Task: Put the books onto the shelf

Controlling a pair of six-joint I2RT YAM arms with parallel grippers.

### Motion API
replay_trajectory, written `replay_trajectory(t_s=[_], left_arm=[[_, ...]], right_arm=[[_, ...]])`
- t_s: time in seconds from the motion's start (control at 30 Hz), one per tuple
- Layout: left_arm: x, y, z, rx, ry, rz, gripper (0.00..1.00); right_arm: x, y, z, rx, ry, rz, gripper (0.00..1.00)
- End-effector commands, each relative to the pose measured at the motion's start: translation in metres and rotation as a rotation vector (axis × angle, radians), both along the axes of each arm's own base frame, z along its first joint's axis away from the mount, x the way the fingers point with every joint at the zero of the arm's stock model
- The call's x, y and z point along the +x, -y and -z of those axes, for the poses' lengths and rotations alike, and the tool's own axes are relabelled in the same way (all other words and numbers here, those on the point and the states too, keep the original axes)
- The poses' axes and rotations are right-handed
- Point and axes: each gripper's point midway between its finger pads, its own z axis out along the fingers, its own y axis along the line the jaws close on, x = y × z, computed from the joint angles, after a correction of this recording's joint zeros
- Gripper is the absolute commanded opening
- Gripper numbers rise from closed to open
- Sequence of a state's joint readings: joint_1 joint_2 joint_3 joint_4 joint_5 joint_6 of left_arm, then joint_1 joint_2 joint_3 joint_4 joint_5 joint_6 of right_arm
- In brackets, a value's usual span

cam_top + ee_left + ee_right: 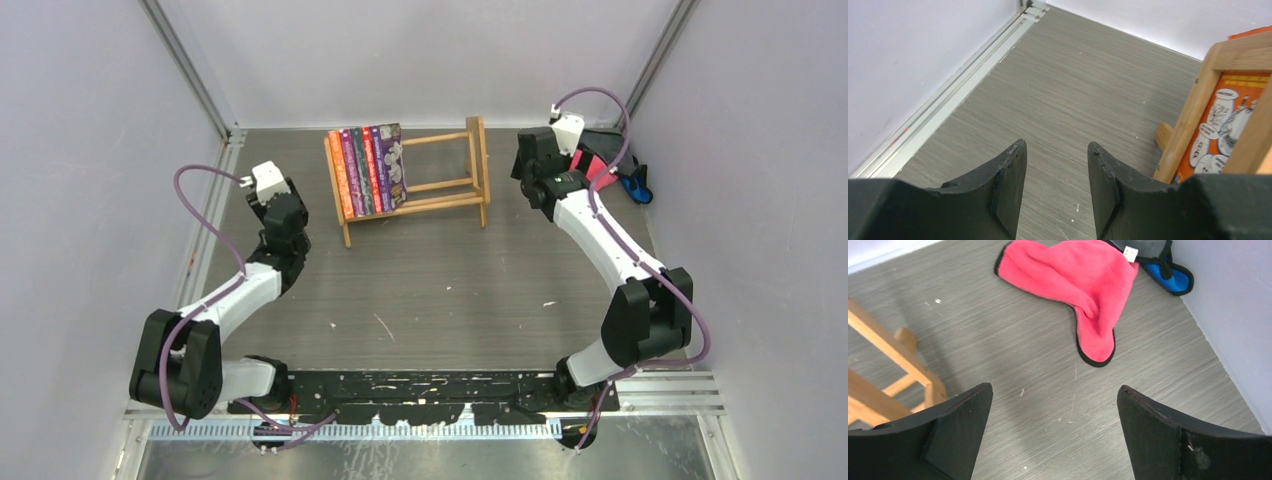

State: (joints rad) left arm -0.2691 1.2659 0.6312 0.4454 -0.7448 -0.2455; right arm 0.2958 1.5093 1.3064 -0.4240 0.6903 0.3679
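Several books [367, 170] stand upright, leaning together, at the left end of the shelf [440, 185], a light wooden rack at the back of the table. In the left wrist view the orange cover of the end book [1220, 130] shows behind the shelf's end frame [1188, 120]. My left gripper [268, 190] hovers left of the shelf, partly open [1057, 150], with only bare table between its fingers. Right of the shelf, my right gripper [540, 165] is wide open [1055, 390] and empty. The shelf's leg and rail [883, 337] lie to its left.
A pink cloth [1073, 280] lies crumpled by the right wall, with a grey cloth [1143, 245] and a blue object [1173, 275] behind it. The pink cloth [590, 165] sits just beyond my right wrist. A metal rail [963, 95] runs along the left wall.
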Motion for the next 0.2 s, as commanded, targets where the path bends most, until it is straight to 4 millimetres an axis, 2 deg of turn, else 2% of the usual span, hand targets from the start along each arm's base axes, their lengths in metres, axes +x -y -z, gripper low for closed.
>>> replay_trajectory(t_s=[0.0,0.17], left_arm=[[0.0132,0.0100,-0.0286,-0.013,0.115,0.063,0.49],[0.0178,0.0120,-0.0299,-0.002,0.108,0.071,0.49]], right_arm=[[0.0009,0.0149,-0.0269,-0.006,0.113,0.058,1.00],[0.0006,0.0209,-0.0283,0.007,0.158,0.086,1.00]])
